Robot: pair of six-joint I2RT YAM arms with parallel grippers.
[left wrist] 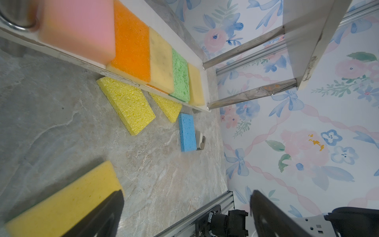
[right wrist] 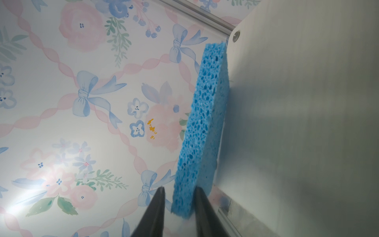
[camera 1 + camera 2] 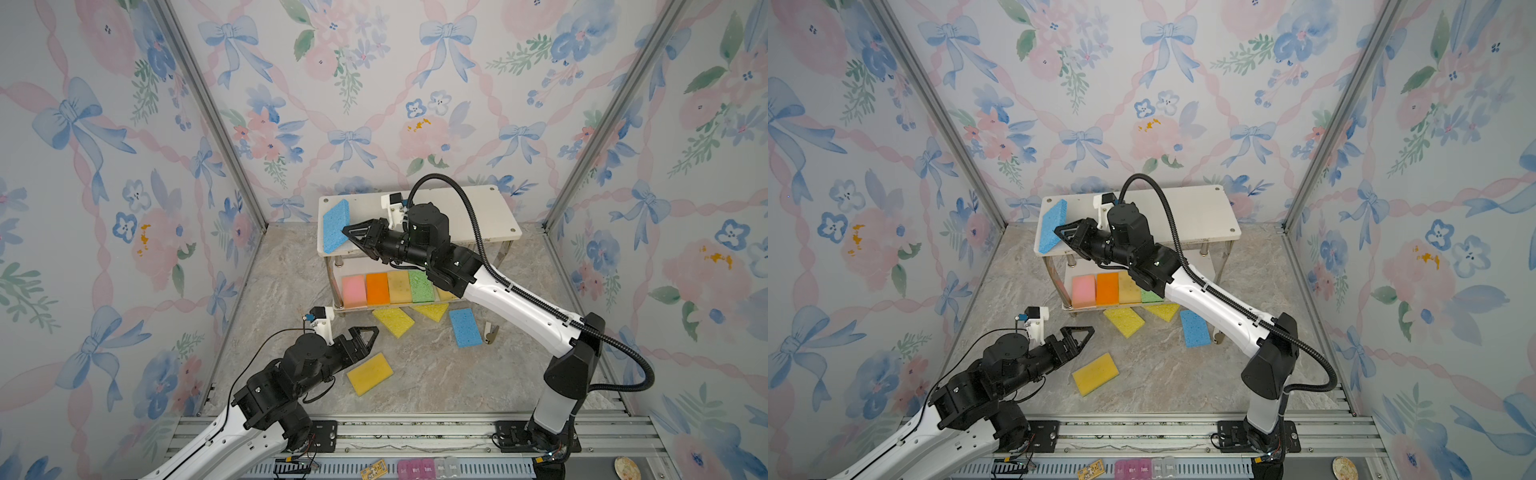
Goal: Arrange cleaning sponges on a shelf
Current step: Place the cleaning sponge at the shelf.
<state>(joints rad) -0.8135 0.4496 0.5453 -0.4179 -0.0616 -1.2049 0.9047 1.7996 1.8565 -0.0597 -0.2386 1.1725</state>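
Fingers (image 2: 155, 215) of right gripper (image 3: 348, 231) parted, straddling porous blue rectangular sponge (image 3: 336, 226) on top board of white two-tier shelf (image 3: 457, 216); left gripper (image 3: 370, 338) wide open.

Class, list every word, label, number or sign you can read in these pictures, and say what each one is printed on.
Row of small pink and clear boxes at the front edge: pale lettering on the lids, too small and blurred to read.
Small yellow board beside them: dark marks, unreadable.
The shelf and the sponges: no text shows.
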